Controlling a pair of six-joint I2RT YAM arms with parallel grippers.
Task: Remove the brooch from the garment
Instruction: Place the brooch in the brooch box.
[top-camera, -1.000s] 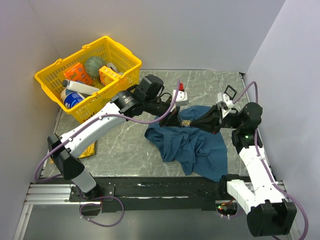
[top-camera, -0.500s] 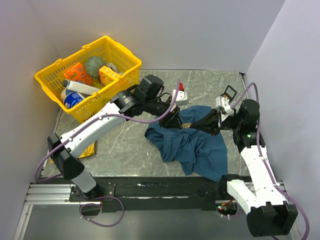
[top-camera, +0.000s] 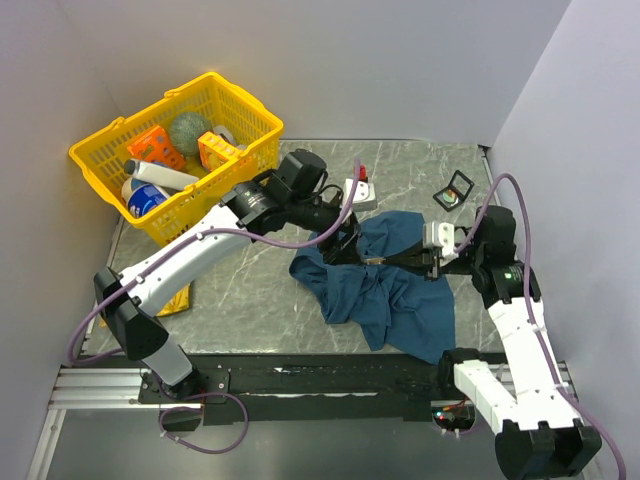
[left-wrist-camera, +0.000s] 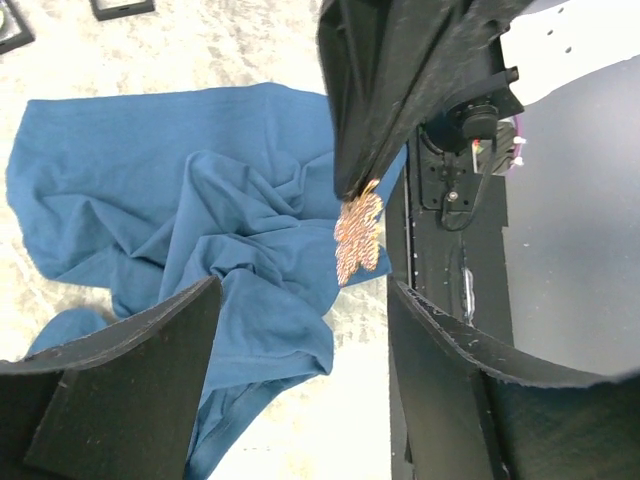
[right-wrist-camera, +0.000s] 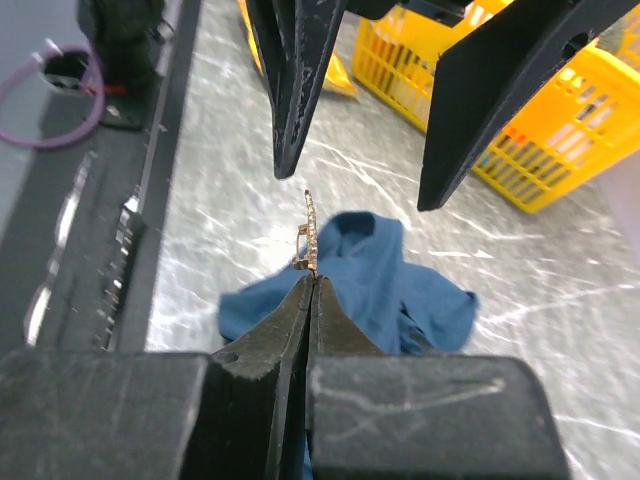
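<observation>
The right claw (right-wrist-camera: 310, 285) is pinched fully shut on the brooch (right-wrist-camera: 308, 232). In the right wrist view the small gold piece stands edge-on straight out of the closed tips at the centre of the frame. Its long axis continues the line of the fingers.

The left claw (left-wrist-camera: 305, 290) stands wide and holds nothing. In its own wrist view its 2 fingers frame the lower left and lower right. Between them, right of centre, the brooch (left-wrist-camera: 358, 238) hangs from the dark tip of the right claw (left-wrist-camera: 350, 185).

The shirt (top-camera: 390, 290) lies crumpled on the table (top-camera: 250, 290), right of centre in the overhead view. Both claws meet over its upper edge, the left claw (top-camera: 345, 245) just to the left of the right claw (top-camera: 385, 262).

No cloth appears to rise toward the brooch in either wrist view, so it looks free of the shirt. Whether a thread or the pin is caught cannot be told.

The next move turns on one relation: the brooch sits in the right claw, between the left claw's spread fingers (right-wrist-camera: 290, 90) and near them. My judgement is that the right arm should draw it back along its own finger line, toward the right of the overhead frame and away from the shirt and the left fingers.
</observation>
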